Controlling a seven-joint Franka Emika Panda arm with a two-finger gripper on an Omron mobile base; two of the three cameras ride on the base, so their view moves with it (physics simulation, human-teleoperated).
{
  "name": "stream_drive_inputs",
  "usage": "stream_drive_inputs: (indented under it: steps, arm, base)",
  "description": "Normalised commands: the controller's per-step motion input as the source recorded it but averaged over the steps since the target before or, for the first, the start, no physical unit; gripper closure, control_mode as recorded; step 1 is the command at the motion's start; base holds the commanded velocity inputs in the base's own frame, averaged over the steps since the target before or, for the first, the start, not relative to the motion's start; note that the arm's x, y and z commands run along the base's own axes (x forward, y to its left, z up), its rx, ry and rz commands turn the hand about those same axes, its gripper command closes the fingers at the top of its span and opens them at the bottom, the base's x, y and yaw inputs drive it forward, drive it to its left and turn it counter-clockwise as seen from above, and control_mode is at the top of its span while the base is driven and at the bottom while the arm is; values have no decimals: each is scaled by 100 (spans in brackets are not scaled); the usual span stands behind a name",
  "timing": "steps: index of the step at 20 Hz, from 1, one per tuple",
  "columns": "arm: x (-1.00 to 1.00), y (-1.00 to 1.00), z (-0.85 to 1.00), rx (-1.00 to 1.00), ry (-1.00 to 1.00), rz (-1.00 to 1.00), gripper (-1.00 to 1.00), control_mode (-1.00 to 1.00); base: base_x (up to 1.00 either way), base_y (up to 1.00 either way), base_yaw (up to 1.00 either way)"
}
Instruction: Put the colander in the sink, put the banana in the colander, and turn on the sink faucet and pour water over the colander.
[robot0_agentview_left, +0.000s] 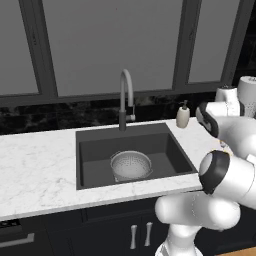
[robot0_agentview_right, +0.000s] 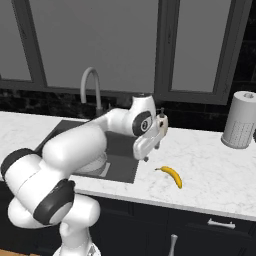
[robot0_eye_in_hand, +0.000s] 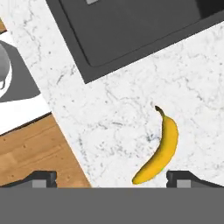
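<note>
Lying on marble, banana (robot0_eye_in_hand: 159, 153) sits between spread tool (robot0_eye_in_hand: 111, 178) tips.

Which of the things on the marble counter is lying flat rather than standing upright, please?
The banana, lying flat right of the sink; the soap bottle and white dotted cylinder stand upright.

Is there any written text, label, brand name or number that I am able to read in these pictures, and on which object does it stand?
None: no picture shows readable text.
The soap bottle bears no label.
The paper towel roll carries only a dot pattern, no letters.
The banana, colander and sink faucet bear no marks.
</note>
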Motion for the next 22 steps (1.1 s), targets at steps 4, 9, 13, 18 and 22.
stream_drive_inputs:
  steps: [4, 9, 13, 18, 22]
  arm:
    - [-40, -64, 0, 39, 7, -47, -100, -100]
    - [-13, -26, -7, 23, -2, -37, -100, -100]
    - [0, -1, -22, 0, -12, -30, -100, -100]
    - [0, 0, -38, -6, -9, -28, -100, -100]
    - [0, -2, -48, -11, -3, -22, -100, -100]
  base:
    - [0, 0, 0]
    - [0, 0, 0]
    - [0, 0, 0]
    - [0, 0, 0]
    - [0, 0, 0]
